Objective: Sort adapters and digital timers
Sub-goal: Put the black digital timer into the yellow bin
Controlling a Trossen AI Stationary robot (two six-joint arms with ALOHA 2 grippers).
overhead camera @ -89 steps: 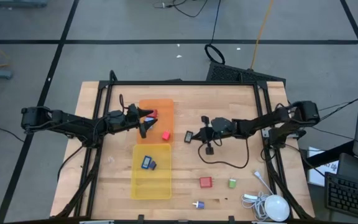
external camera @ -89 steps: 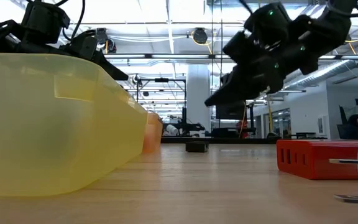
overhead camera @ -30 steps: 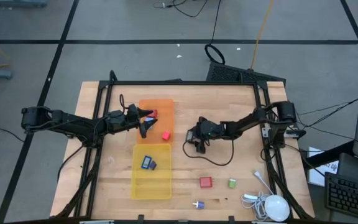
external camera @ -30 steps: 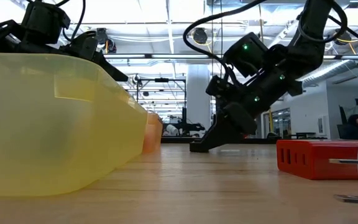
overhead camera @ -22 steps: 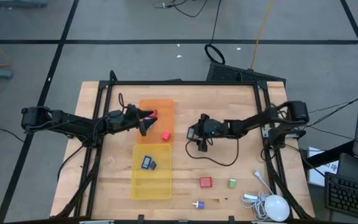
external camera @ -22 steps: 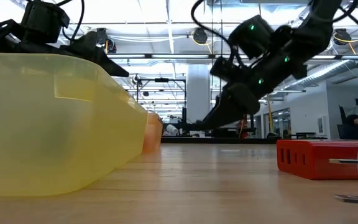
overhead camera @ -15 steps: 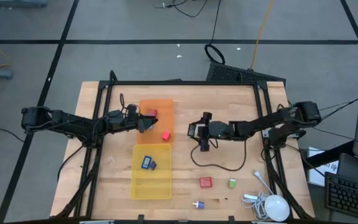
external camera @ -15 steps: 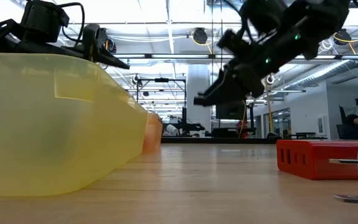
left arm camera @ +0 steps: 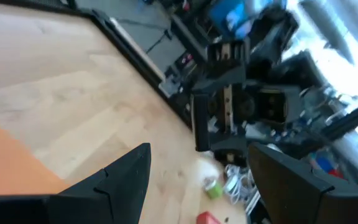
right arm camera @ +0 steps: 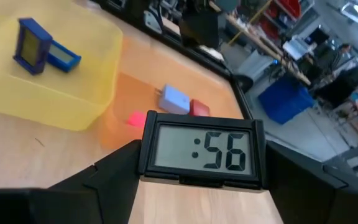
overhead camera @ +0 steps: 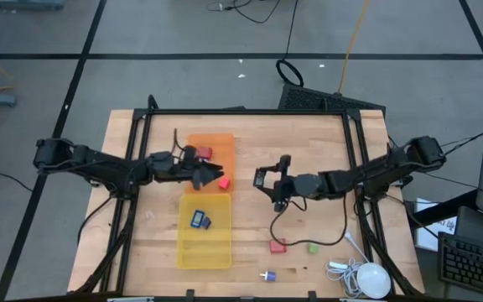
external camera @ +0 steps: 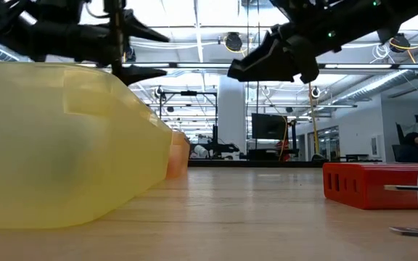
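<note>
My right gripper (overhead camera: 263,178) is shut on a black digital timer (right arm camera: 201,149) with a pale display, above the table's middle. My left gripper (overhead camera: 217,178) stands open with nothing between its fingers at the orange tray's (overhead camera: 216,141) near right corner, where a pink-red adapter (overhead camera: 223,182) lies at its fingertips. A red adapter (overhead camera: 205,153) and a light blue one (right arm camera: 174,99) lie in the orange tray. Blue timers (overhead camera: 199,220) lie in the yellow tray (overhead camera: 205,252). Red (overhead camera: 277,246), green (overhead camera: 314,247) and white-purple (overhead camera: 267,275) adapters rest on the table. My right gripper pinches the timer by its two short ends (right arm camera: 146,149), one finger on each. The fingers reach in roughly level from the table's right side. The timer is lifted clear of the table, its display turned back toward the wrist.
A white round device with cable (overhead camera: 371,279) lies at the near right corner. A black cable (overhead camera: 285,226) hangs from the right arm and loops down over the table. The red adapter (external camera: 369,185) stands large in the low view beside the yellow tray (external camera: 56,145).
My right gripper has come up off the table with the timer, which was on the wood a second ago and now hangs well clear. My left gripper has moved toward the table's right and near edges, to the orange tray's corner, and levelled out.
</note>
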